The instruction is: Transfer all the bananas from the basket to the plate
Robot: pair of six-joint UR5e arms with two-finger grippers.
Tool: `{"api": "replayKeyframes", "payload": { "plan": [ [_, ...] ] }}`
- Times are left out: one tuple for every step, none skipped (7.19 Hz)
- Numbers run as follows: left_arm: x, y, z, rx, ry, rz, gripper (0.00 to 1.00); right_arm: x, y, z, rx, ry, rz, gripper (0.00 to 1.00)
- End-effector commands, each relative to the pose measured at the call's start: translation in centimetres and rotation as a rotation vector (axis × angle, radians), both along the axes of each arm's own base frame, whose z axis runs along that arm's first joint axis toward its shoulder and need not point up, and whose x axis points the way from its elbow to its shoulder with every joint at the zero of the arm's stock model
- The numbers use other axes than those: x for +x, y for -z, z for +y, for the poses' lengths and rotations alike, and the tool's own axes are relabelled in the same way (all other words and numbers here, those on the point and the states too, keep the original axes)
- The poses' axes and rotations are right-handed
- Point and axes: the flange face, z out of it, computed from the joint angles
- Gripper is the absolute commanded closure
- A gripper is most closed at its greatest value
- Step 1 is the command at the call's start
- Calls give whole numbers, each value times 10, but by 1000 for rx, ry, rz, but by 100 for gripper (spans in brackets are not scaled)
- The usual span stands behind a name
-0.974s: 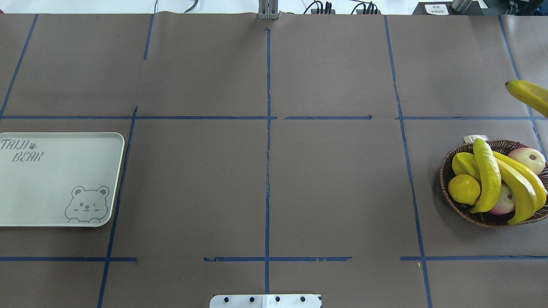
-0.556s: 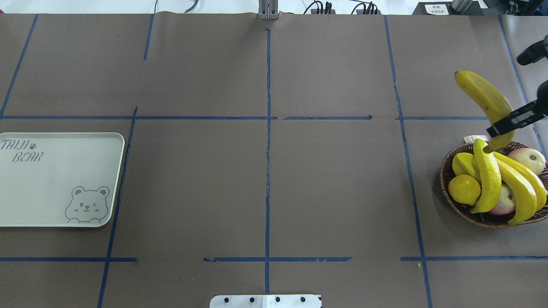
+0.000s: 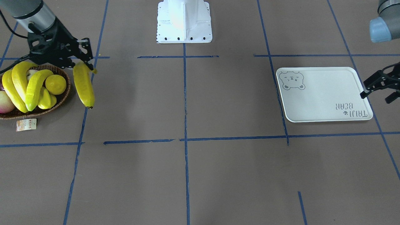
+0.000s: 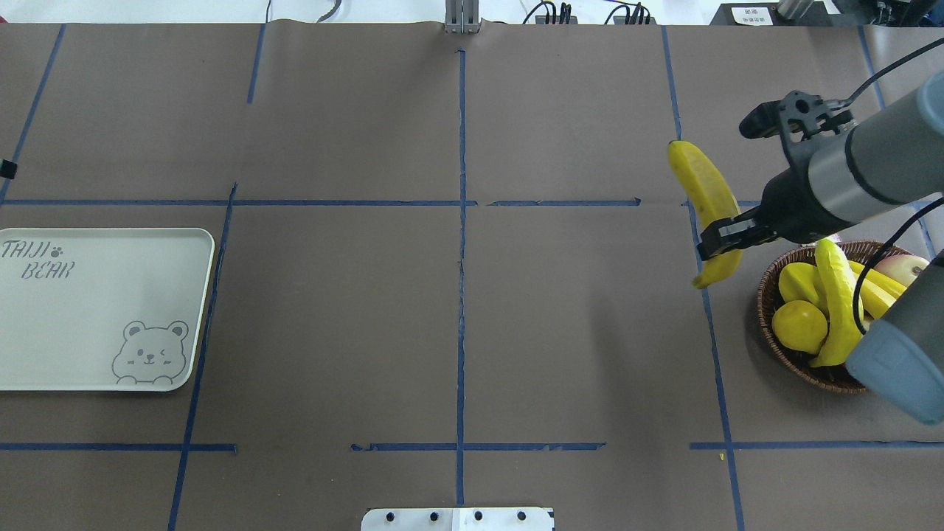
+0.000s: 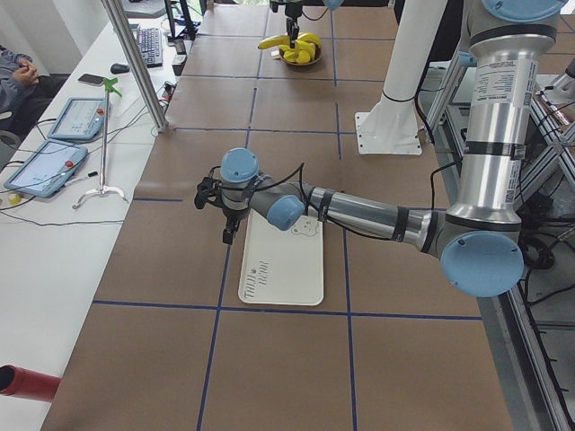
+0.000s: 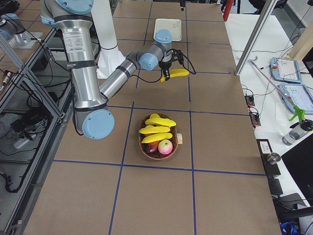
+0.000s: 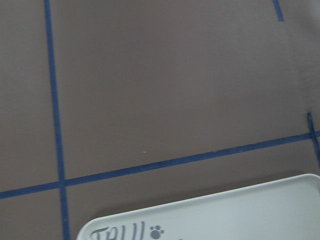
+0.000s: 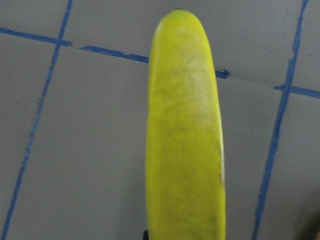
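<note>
My right gripper (image 4: 721,237) is shut on a yellow banana (image 4: 702,186) near its stem end and holds it in the air just left of the wicker basket (image 4: 767,299). It also shows in the front view (image 3: 83,87) and fills the right wrist view (image 8: 185,140). Three more bananas (image 4: 839,302) lie in the basket. The white plate (image 4: 96,310) with the bear drawing sits at the far left with nothing on it. My left gripper (image 3: 376,93) hovers open and empty beside the plate's (image 3: 325,93) outer edge.
The basket also holds a lemon (image 4: 799,326), a starfruit (image 4: 798,282) and pinkish round fruit (image 4: 901,268). A paper tag (image 3: 26,124) lies beside the basket. The robot's white base (image 3: 183,22) stands at the table's near-middle edge. Blue tape lines cross the brown table.
My right arm has swung into view and carried the banana left, from the table's right edge to just past the basket's left side. The left gripper's tip now shows at the left edge.
</note>
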Motion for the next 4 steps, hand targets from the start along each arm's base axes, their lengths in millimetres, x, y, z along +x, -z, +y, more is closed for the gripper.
{"api": "replayKeyframes", "payload": {
  "plan": [
    [53,46,4,-31,-25,147,0,-58,25,22,15,-17,-115,95],
    [65,66,0,-19,-33,210,0,-87,44,5,43,-11,-156,95],
    [105,101,-3,-36,-63,259,0,-111,60,6,32,-4,-204,95],
    [140,129,7,-63,-95,294,0,-124,65,10,65,-14,-246,95]
  ]
}}
